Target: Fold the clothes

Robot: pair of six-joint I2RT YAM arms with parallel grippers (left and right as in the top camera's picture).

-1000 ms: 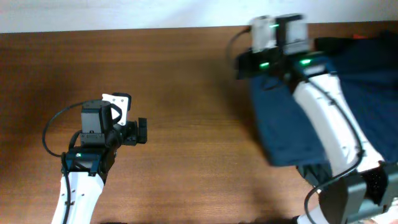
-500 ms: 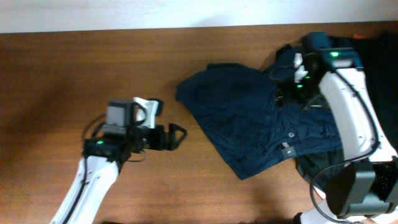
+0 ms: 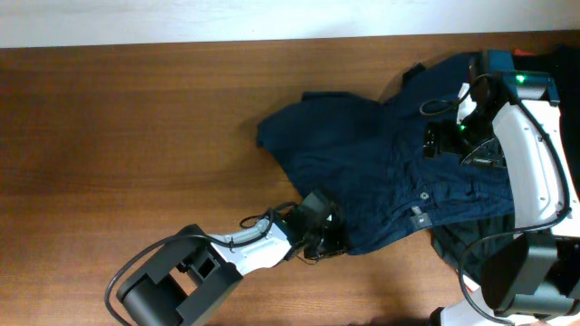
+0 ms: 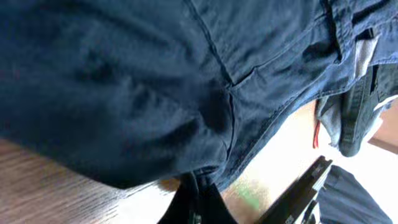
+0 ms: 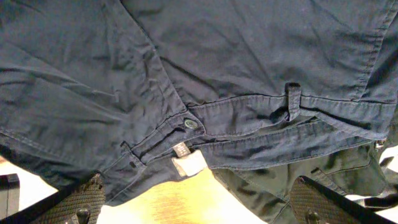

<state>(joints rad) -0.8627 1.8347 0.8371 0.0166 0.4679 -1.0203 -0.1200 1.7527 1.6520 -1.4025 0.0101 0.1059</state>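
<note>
Slanting trousers (image 3: 362, 167), waistband (image 3: 421, 206) seemingly lower-right.

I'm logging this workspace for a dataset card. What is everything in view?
Navy garment: one, dark blue, spread on the table's right half.
Button: one, dark, on its waistband.
Label: one, white, by the waistband.
Other clothes: dark pile, right edge, partly under the navy garment.
Table: one, brown wood.
Left gripper: one, black, at the garment's near edge.
Right gripper: one, black, open, over the waistband.
</note>
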